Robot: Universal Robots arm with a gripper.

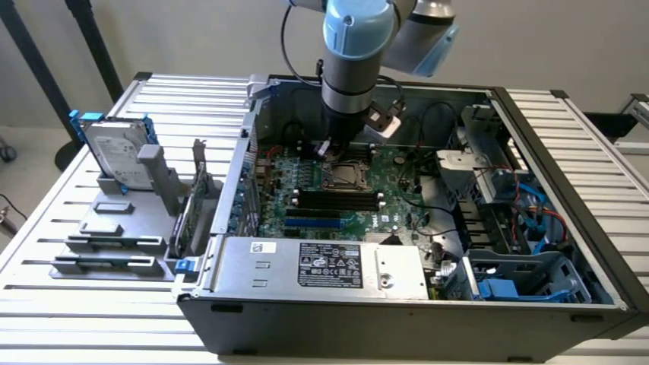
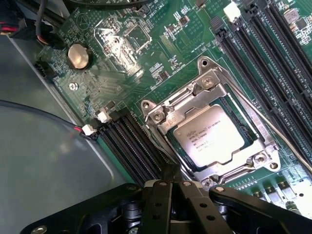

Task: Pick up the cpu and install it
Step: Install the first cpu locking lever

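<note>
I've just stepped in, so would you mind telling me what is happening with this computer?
A single robot arm reaches down into the open grey computer case, over the green motherboard. The small square cpu with a silver-grey metal top already lies in the metal-framed socket. The black gripper is shut, holds nothing, and sits right beside the socket's edge.

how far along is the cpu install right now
Done, by the look of it: the cpu lies flat inside the socket frame on the motherboard. In hand: nothing; the gripper hangs just beside the socket with its jaws shut and empty. Left: the pictures do not settle whether the socket's latch is locked.
</note>
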